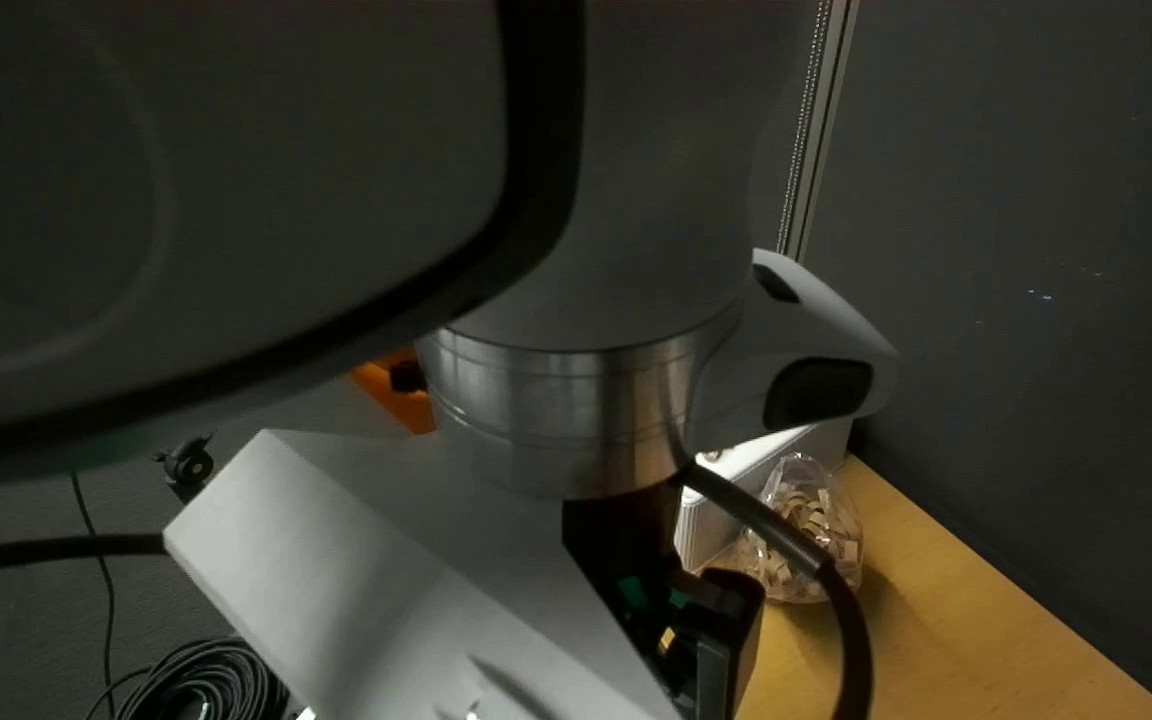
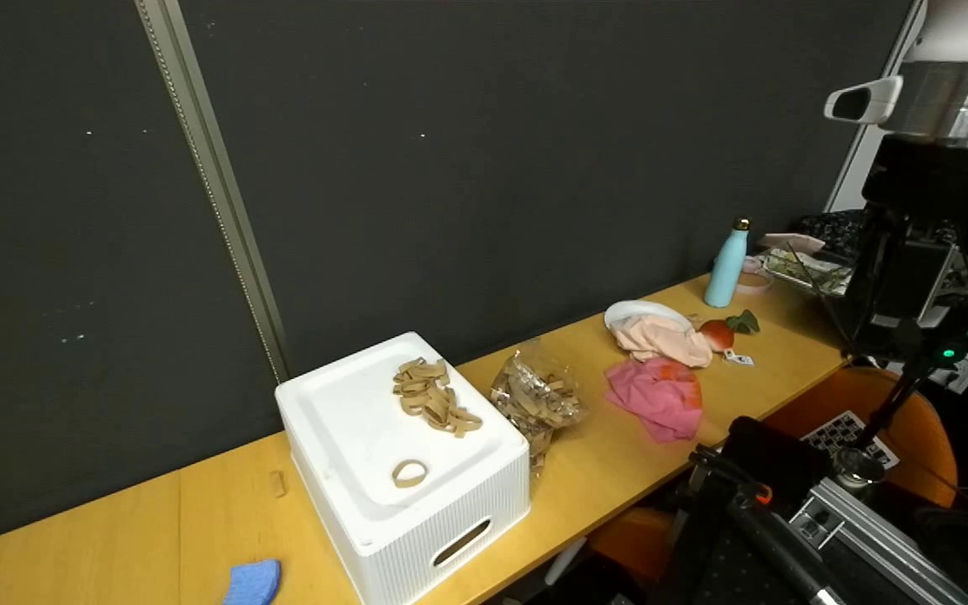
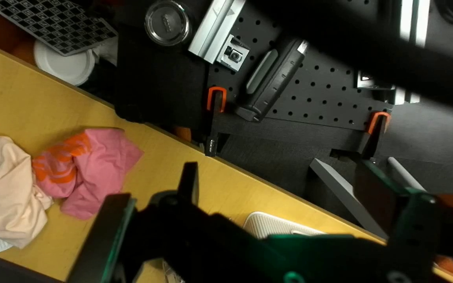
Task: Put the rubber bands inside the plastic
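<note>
The rubber bands (image 2: 432,399) lie as a tan clump on the white box's lid in an exterior view. One single band (image 2: 409,474) lies apart near the lid's front. The plastic (image 2: 539,386), a clear crinkly bag with tan bands inside, stands on the table against the box's side. The bag also shows in an exterior view (image 1: 844,530), partly behind a black cable, and its edge shows at the bottom of the wrist view (image 3: 171,273). My gripper (image 3: 266,182) is open and empty, its fingers wide apart, away from box and bag. The gripper's dark shape hangs at the right in an exterior view (image 2: 912,323).
The white ribbed box (image 2: 341,437) stands on the wooden table (image 2: 223,479). A pink cloth (image 2: 659,399), a peach cloth (image 2: 665,338), a white plate (image 2: 631,311) and a blue bottle (image 2: 728,265) lie towards the arm. A blue sponge (image 2: 251,582) lies left of the box.
</note>
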